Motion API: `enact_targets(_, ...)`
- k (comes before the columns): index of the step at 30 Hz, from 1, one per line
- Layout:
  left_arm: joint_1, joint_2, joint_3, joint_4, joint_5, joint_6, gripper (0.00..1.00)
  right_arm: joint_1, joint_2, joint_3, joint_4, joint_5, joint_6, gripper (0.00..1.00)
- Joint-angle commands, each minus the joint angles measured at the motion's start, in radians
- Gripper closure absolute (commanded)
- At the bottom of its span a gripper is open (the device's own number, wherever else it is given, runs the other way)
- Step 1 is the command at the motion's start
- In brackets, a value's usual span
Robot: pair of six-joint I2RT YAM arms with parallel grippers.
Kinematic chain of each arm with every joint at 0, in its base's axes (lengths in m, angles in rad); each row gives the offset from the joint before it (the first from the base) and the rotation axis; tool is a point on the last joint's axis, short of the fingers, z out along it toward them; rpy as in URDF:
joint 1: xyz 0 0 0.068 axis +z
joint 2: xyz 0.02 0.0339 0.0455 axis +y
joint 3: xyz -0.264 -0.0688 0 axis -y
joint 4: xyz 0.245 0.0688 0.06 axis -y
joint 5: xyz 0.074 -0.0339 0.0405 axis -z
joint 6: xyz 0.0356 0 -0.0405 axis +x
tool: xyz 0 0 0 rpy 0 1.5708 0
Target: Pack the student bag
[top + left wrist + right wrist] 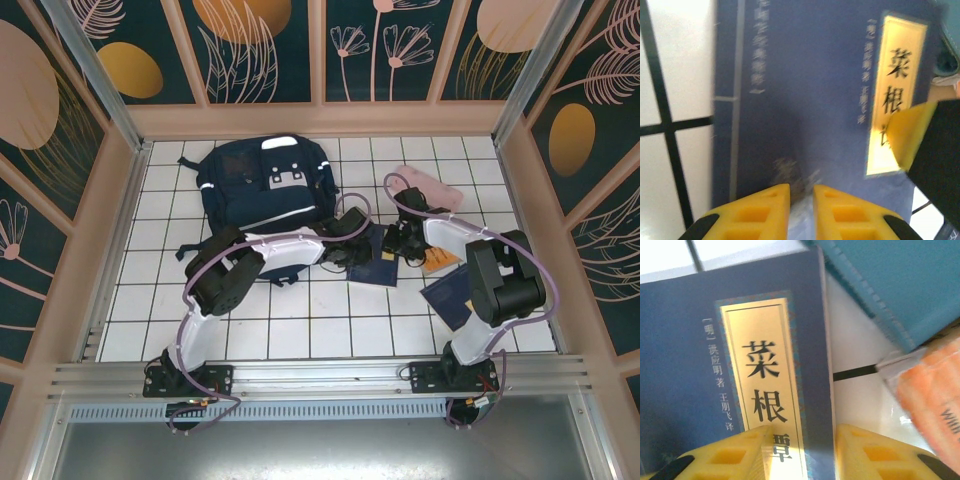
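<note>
Nearest the arm bases, a second navy book [450,298] lies on the white tiled table [330,330] beside the right arm, with no gripper on it.

Further in, both grippers meet over one navy book [375,262] bearing a gold title label.
- The left gripper [801,192] has its jaws drawn narrow over the book's cover. Whether the pads actually bite the cover cannot be told.
- The right gripper [802,434] stands part open. One finger is over the label and the other over bare tile, with the book's long edge between them.
- An orange packet [935,390] and a teal cover [890,285] lie just beside that edge.

Beyond, a pink pencil case [428,185] rests toward the far right. The student bag [255,180] lies flat at the far left-centre, its black straps near the left arm's elbow. Whether its mouth is open is unclear.

Probable hazards:
1. With two grips on one thin book, unequal pull may bend the cover or strip it from the weaker grip.
2. The fingertips are close together, so they may collide if either closes off-line.
3. On smooth tile, the book may slide rather than lift.
4. The straps may snag the left arm on the carry to the bag.
</note>
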Motion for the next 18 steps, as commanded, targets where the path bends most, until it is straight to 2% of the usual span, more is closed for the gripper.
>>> enact_targets(1,-0.010,0.061,0.009,-0.084,-0.034,-0.007,0.81,0.005,-0.083,0.010,-0.025,-0.101,-0.042,0.63)
enact_targets(5,-0.010,0.069,-0.007,-0.099,-0.040,-0.010,0.81,0.005,-0.151,0.004,-0.029,-0.144,-0.054,0.64)
enact_targets(11,-0.010,0.065,-0.024,-0.082,-0.024,-0.010,0.82,0.006,-0.157,0.016,-0.042,-0.148,-0.066,0.78)
enact_targets(18,-0.009,0.062,-0.020,-0.075,-0.014,-0.006,0.82,0.010,-0.104,0.029,-0.060,-0.103,-0.076,0.79)
